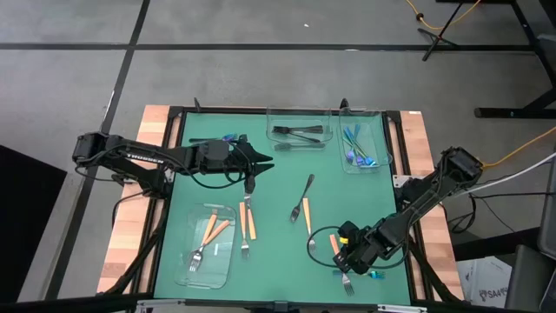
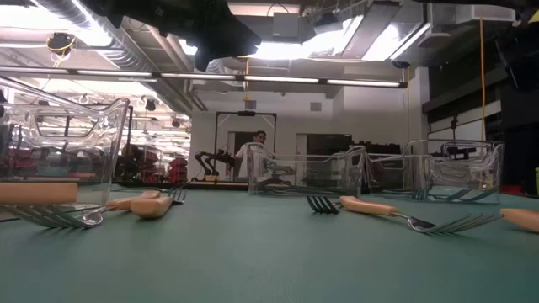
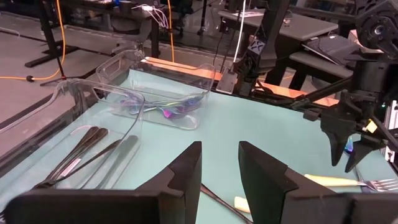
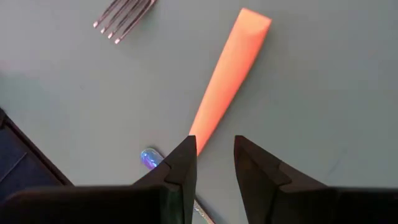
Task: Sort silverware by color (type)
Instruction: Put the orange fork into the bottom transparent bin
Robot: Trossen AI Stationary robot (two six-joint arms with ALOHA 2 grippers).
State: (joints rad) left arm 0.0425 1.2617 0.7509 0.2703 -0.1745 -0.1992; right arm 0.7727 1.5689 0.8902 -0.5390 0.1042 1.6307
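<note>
An orange-handled fork lies flat on the green mat near the near-right corner. My right gripper points down, open, with its fingertips over the handle's narrow end. I see no touch. An iridescent blue utensil's end lies beside it, and silver fork tines lie close by. My left gripper hangs open above the mat's far-left part and holds nothing. Three orange-handled forks and a black fork lie loose mid-mat.
Three clear trays stand on the mat. The near-left one holds orange-handled forks, the far-middle one holds black utensils, and the far-right one holds blue ones. A blue piece lies at the far-left edge.
</note>
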